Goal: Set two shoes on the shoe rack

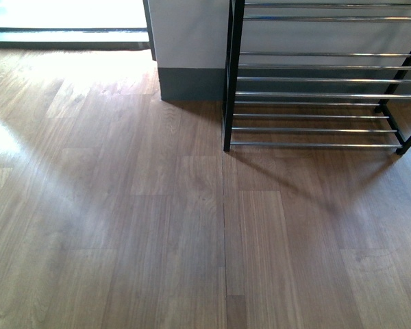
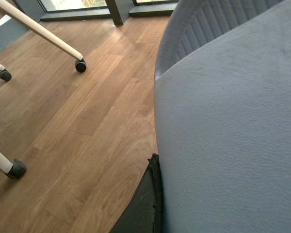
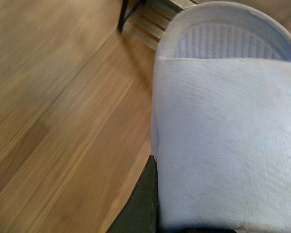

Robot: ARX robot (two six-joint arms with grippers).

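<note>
Shoe rack (image 1: 231,75): thin chrome bars.

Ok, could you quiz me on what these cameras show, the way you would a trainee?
1. True or false: in the front view, a shoe already sits on the shoe rack.
2. What fills most of the left wrist view? A) a red ball B) a pale blue shoe C) a cup
3. In the left wrist view, what do the white legs end in?

Key: 1. False, every bar in view is bare. 2. B. 3. Black wheels.
</note>
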